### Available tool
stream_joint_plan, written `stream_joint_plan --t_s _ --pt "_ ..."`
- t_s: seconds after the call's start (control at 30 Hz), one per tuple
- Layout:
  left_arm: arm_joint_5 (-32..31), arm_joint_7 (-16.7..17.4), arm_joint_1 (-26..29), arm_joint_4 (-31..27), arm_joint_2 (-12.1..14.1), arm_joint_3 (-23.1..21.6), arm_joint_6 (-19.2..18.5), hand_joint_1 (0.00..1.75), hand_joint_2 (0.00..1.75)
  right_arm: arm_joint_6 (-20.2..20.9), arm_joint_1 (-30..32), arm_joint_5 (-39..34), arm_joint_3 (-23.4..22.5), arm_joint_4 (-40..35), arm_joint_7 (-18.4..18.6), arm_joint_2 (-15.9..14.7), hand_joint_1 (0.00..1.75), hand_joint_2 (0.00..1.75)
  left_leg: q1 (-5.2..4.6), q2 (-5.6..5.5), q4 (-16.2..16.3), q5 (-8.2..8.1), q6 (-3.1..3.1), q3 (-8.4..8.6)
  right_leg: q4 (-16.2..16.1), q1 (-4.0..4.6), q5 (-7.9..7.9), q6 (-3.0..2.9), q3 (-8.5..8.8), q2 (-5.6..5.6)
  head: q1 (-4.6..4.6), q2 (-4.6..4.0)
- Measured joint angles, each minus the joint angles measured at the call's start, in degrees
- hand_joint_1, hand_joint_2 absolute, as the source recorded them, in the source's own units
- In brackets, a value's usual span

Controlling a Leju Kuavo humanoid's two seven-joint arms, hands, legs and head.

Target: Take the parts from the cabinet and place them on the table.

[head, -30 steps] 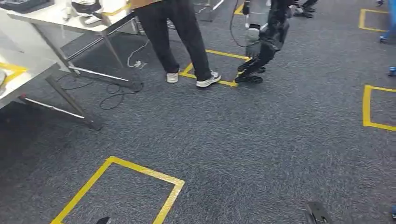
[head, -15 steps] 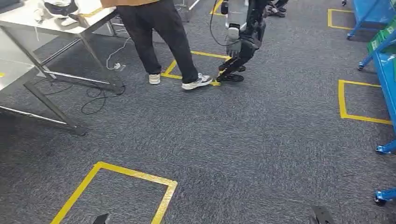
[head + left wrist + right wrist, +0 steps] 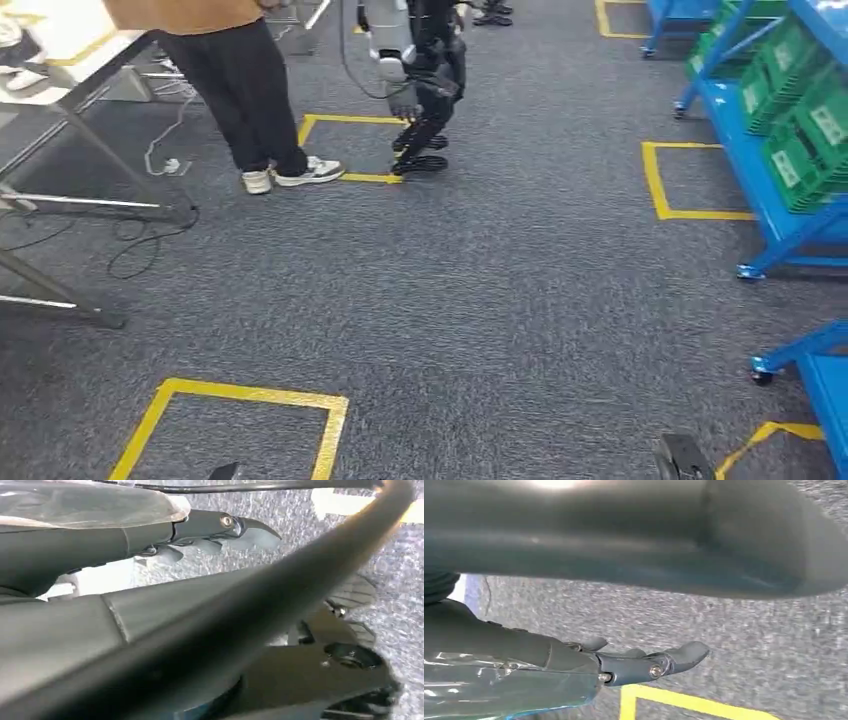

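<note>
A blue cabinet (image 3: 768, 212) stands at the right of the head view, with several green bins (image 3: 800, 150) on its shelves. Any parts inside the bins are hidden from here. The white table (image 3: 62, 62) is at the far left, on grey metal legs. My left hand (image 3: 225, 527) hangs at my side over the carpet, fingers stretched out and holding nothing. In the right wrist view my right hand (image 3: 651, 665) hangs the same way above the carpet, with nothing in it.
A person (image 3: 235, 90) in dark trousers stands by the table. Another humanoid robot (image 3: 420, 80) stands just beyond. Cables (image 3: 140, 235) trail under the table. Yellow tape squares (image 3: 240, 395) mark the grey carpet. A second blue frame (image 3: 812, 358) is at the near right.
The whole picture has slid left, so the camera has turned to the right. The blue cabinet with green bins has come into view and the table has moved toward the left edge.
</note>
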Motion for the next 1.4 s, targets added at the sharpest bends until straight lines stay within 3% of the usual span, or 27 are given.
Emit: stream_joint_plan --t_s 0.03,0.07,0.1,0.17,0.23,0.27,0.3,0.33,0.4,0.43,0.5,0.57,0.6,0.63,0.73,0.77,0.8,0.83,0.9,0.97,1.0,1.07,1.1,1.2,1.27,1.33,1.4 --pt "0.0 0.0 -0.04 0.0 0.04 0.0 0.0 0.0 0.0 0.0 -0.04 0.0 0.0 0.0 0.0 0.0 0.0 0.0 -0.03 -0.43 -5.56 2.88 0.34 2.61 0.0 0.01 0.08 0.11 0.08 0.67 -0.22 0.0" --pt "0.0 -0.02 -0.08 0.0 0.11 0.0 0.0 0.0 0.0 0.0 -0.07 0.0 0.0 -0.02 -0.02 0.0 0.0 0.0 -0.04 -1.86 -11.15 5.26 0.78 5.31 0.0 -0.01 0.14 0.2 0.11 1.22 -0.42 0.0" --pt "0.0 -0.02 -0.12 0.0 0.26 -0.02 0.0 0.0 0.0 0.0 -0.11 0.0 0.0 -0.02 -0.02 0.0 0.0 0.0 -0.07 -4.46 -14.51 5.25 1.22 6.57 0.08 0.08 0.19 0.48 -0.13 1.64 -0.64 0.0" --pt "-0.02 -0.02 -0.21 0.0 0.26 -0.04 0.0 0.0 0.0 0.0 -0.11 -0.06 0.0 0.0 0.0 -0.02 0.0 0.0 -0.13 -3.45 -15.12 5.54 0.96 6.61 0.18 0.03 0.37 1.13 -0.57 2.33 -0.35 0.0" --pt "-0.07 0.0 -0.25 0.0 0.13 -0.07 -0.09 0.0 0.0 0.0 0.19 -0.35 0.0 0.0 0.0 -0.02 0.0 0.0 -0.03 -2.64 -15.46 5.76 1.55 6.72 -0.1 -0.01 0.59 1.91 -0.96 3.38 -0.33 0.0" --pt "-0.2 0.0 -0.3 0.0 -0.02 -0.07 -0.2 0.0 0.0 -0.02 0.35 -0.42 0.0 0.0 0.0 -0.04 0.0 0.0 0.34 -1.73 -16.02 6.12 1.9 6.89 0.82 -0.19 -0.04 2.0 -1.4 2.34 -0.2 0.0" --pt "-0.22 -0.02 -0.28 0.0 0.0 -0.09 -0.26 0.0 0.0 -0.02 0.35 -0.59 0.02 0.02 0.0 -0.04 0.0 0.0 0.29 -1.51 -16.1 6.15 2.19 6.87 2.88 0.1 -1.69 2.12 -2.21 0.25 0.16 0.0" --pt "-0.26 0.0 -0.25 0.0 0.02 -0.11 -0.31 0.0 0.0 -0.07 0.28 -0.7 0.02 0.0 -0.13 -0.07 0.0 0.0 0.26 -0.86 -16.1 6.08 2.48 6.85 7.07 0.01 -4.28 2.31 -4.04 -0.82 0.81 0.0" --pt "-0.37 0.0 -0.09 0.0 0.11 -0.15 -0.33 0.0 0.0 -0.13 0.33 -0.83 0.02 0.02 -0.22 -0.07 0.0 0.0 0.18 0.43 -16.07 6.04 2.52 6.77 16.59 -0.03 -8.73 2.72 -7.99 -1.4 1.4 0.0" --pt "-0.35 0.0 -0.07 0.0 0.11 -0.17 -0.37 0.0 0.0 -0.13 0.46 -0.83 0.02 0.02 -0.22 -0.07 0.0 0.0 0.18 0.98 -16.06 6.04 2.52 6.74 19.19 -0.14 -9.28 2.93 -8.98 -1.56 1.7 0.0" --pt "-0.35 0.0 -0.08 0.0 0.02 -0.2 -0.39 0.0 0.0 -0.15 0.6 -0.83 0.02 0.02 -0.26 -0.07 0.0 0.0 0.22 2.0 -16.0 5.92 2.34 6.85 15.13 -0.46 -6.22 3.21 -6.55 -1.9 2.21 0.0" --pt "-0.35 -0.02 -0.08 0.0 -0.04 -0.22 -0.39 0.0 0.0 -0.18 0.52 -0.83 0.02 0.02 -0.33 -0.13 0.0 0.0 0.29 2.92 -15.94 5.57 1.83 7.4 4.35 -0.58 -1.27 3.18 -0.65 -3.47 2.67 0.0" --pt "-0.35 -0.02 -0.07 0.0 -0.02 -0.22 -0.39 0.0 0.0 -0.2 0.44 -0.85 0.02 0.02 -0.35 -0.13 0.0 0.0 0.22 3.41 -15.9 5.38 1.51 7.6 0.76 -0.38 -1.45 3.17 1.03 -5.53 3.06 0.0" --pt "-0.37 -0.02 -0.1 0.0 0.0 -0.22 -0.39 0.0 0.0 -0.2 0.31 -0.94 0.02 0.02 -0.39 -0.13 0.0 0.0 -0.25 3.67 -15.37 5.2 1.22 7.44 -0.41 0.19 -1.65 2.72 1.43 -5.78 3.5 0.0" --pt "-0.39 -0.02 -0.19 0.0 0.0 -0.24 -0.22 0.0 0.0 -0.44 0.58 -1.01 0.02 0.04 -0.57 -0.13 0.0 0.0 -0.28 5.22 -15.42 5.44 0.65 7.44 0.08 0.2 -1.4 1.7 1.24 -4.29 2.42 0.0" --pt "-0.39 -0.02 -0.25 0.0 0.02 -0.24 -0.2 0.0 0.0 -0.55 0.57 -1.01 0.02 0.04 -0.55 -0.13 0.0 0.0 -0.17 4.75 -15.14 4.85 0.13 7.31 -0.38 -0.16 -1.09 1.2 1.5 -3.86 2.47 0.0" --pt "-0.37 -0.02 -0.27 0.0 0.04 -0.24 -0.09 0.0 0.0 -0.65 0.39 -0.88 0.02 0.02 -0.59 -0.13 0.0 0.0 0.09 2.32 -13.4 3.51 -0.3 6.8 -0.42 -0.2 -0.91 0.91 1.37 -3.43 2.12 0.0" --pt "-0.37 -0.02 -0.25 0.0 0.04 -0.24 -0.07 0.0 0.0 -0.66 0.09 -0.81 0.02 0.02 -0.59 -0.13 0.0 0.0 0.18 1.15 -9.82 1.35 -0.49 5.19 -0.41 -0.24 -0.78 0.67 1.16 -3.03 1.79 0.0" --pt "-0.31 -0.02 -0.03 0.0 0.04 -0.28 -0.07 0.0 0.0 -0.7 -0.33 -0.7 0.09 0.02 -0.59 -0.13 0.0 0.0 0.36 0.64 -0.14 -2.75 -0.79 0.31 -0.4 -0.16 -0.57 0.3 0.88 -1.96 0.98 0.0" --pt "-0.15 -0.02 0.2 0.0 -0.02 -0.37 -0.07 0.0 0.0 -0.68 -0.32 -0.57 0.26 0.02 -0.46 -0.13 0.0 0.0 0.41 0.42 2.93 -2.46 -0.83 -1.64 -0.39 -0.09 -0.56 0.28 0.86 -0.94 0.5 0.0" --pt "-0.13 -0.08 0.26 0.0 -0.02 -0.39 -0.04 0.0 0.0 -0.68 -0.33 -0.55 0.33 0.02 -0.35 -0.13 0.0 0.0 0.41 0.32 0.66 -0.54 -0.66 -0.78 -0.37 -0.09 -0.55 0.29 0.87 -0.28 0.31 0.0" --pt "-0.02 -0.2 0.31 0.0 0.07 -0.39 0.13 0.0 0.0 -0.7 -0.36 -0.52 0.39 0.02 -0.24 -0.13 0.0 0.0 0.42 -0.68 -9.22 4.79 -0.01 3.8 -0.36 -0.1 -0.5 0.37 1.02 0.93 -0.22 0.0" --pt "-0.02 -0.28 0.29 0.0 0.15 -0.39 0.15 0.0 0.0 -0.76 -0.37 -0.55 0.46 0.02 -0.24 -0.13 0.0 0.0 0.46 -2.71 -13.69 6.17 0.38 5.92 -0.36 -0.16 -0.46 0.48 0.96 1.34 -0.46 0.0" --pt "-0.02 -0.39 0.21 0.0 0.15 -0.39 0.24 0.0 0.0 -0.83 -0.41 -0.68 0.66 0.02 -0.26 -0.13 0.0 0.0 0.26 -2.19 -15.12 5.8 0.43 6.21 -0.26 -0.01 -0.41 1.33 0.46 2.42 -0.18 0.0" --pt "0.0 -0.39 0.24 0.0 0.04 -0.39 0.28 0.0 0.0 -0.87 -0.21 -0.68 0.74 0.04 -0.26 -0.15 0.0 0.0 0.58 -1.19 -15.8 6.19 1.18 6.37 -0.29 -0.05 -0.44 2.19 -0.28 3.17 -0.22 0.0" --pt "0.0 -0.52 0.16 0.0 0.0 -0.39 0.31 0.0 0.0 -0.9 -0.09 -0.77 0.81 0.04 -0.22 -0.17 0.0 0.0 0.64 -0.37 -15.96 6.24 1.78 6.46 3.93 0.07 -3.51 2.49 -1.64 -0.46 0.71 0.0" --pt "0.02 -0.52 0.38 0.0 0.0 -0.39 0.33 0.0 0.0 -0.96 -0.33 -0.85 0.83 0.04 -0.28 -0.2 0.0 0.0 0.48 0.78 -15.95 6.17 1.93 6.45 13.92 -0.08 -8.59 2.89 -5.96 -1.44 1.77 0.0"
